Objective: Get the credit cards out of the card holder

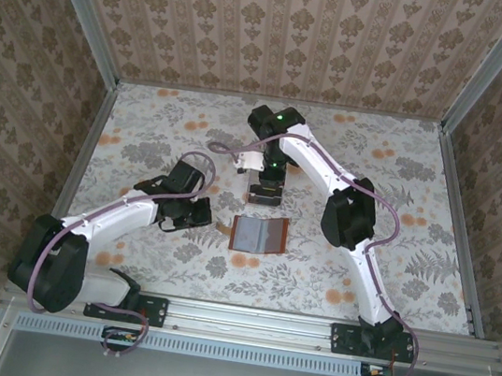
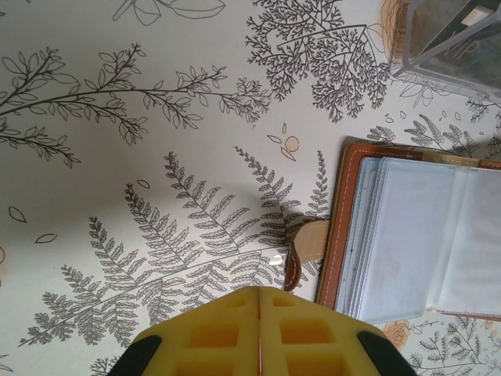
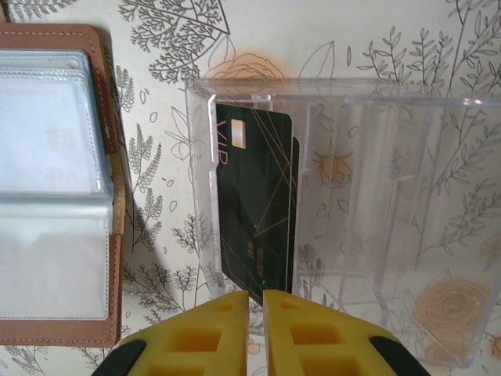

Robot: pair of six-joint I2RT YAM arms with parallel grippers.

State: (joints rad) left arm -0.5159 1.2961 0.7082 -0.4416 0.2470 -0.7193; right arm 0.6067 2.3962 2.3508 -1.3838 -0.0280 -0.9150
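Observation:
The card holder (image 1: 258, 236) lies open on the floral table, brown leather with pale clear sleeves (image 2: 423, 235) (image 3: 55, 180). Its strap tab (image 2: 309, 243) sticks out on the left. A dark credit card (image 3: 254, 204) marked VIP stands in a clear plastic tray (image 3: 352, 219), and a second dark card edge (image 3: 295, 211) shows behind it. My right gripper (image 3: 256, 296) hovers just over the card's near end, its yellow jaws a narrow gap apart with nothing between them. Shut and holding nothing, my left gripper (image 2: 260, 291) rests just left of the card holder's strap.
The clear tray (image 2: 446, 39) sits just behind the card holder, under the right gripper (image 1: 265, 193). The left gripper (image 1: 208, 220) lies low at the holder's left side. Patterned walls (image 1: 284, 32) close in the table on three sides.

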